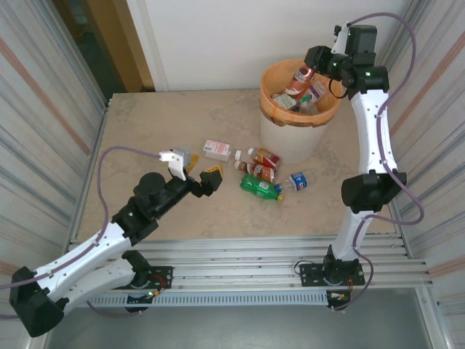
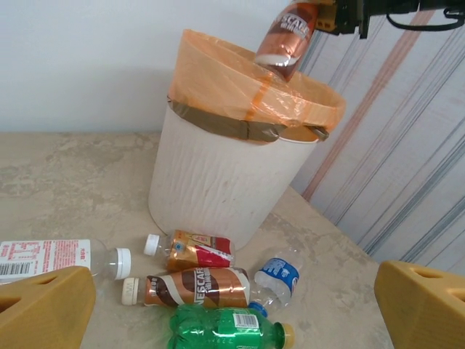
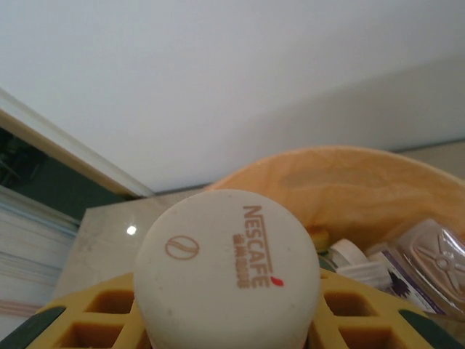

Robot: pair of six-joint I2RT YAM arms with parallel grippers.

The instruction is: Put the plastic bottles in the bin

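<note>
Roughly five bottles (image 1: 260,187) beside orange-lined bin (image 1: 287,138)

Bright, even light; faint shadows; nearest bottle (image 3: 227,269) slightly soft.

Looking down on a beige, marble-patterned table (image 1: 145,123), lying in soft, even light. Seeing ribbed silvery panels (image 1: 36,109) with faint reddish stripes closing in its left and right edges. Facing a plain white wall (image 1: 218,36) beyond its far edge, with a wooden door frame (image 1: 123,43) standing past the far left corner. Noticing slotted metal rails (image 1: 240,251) running along its near edge.
</note>
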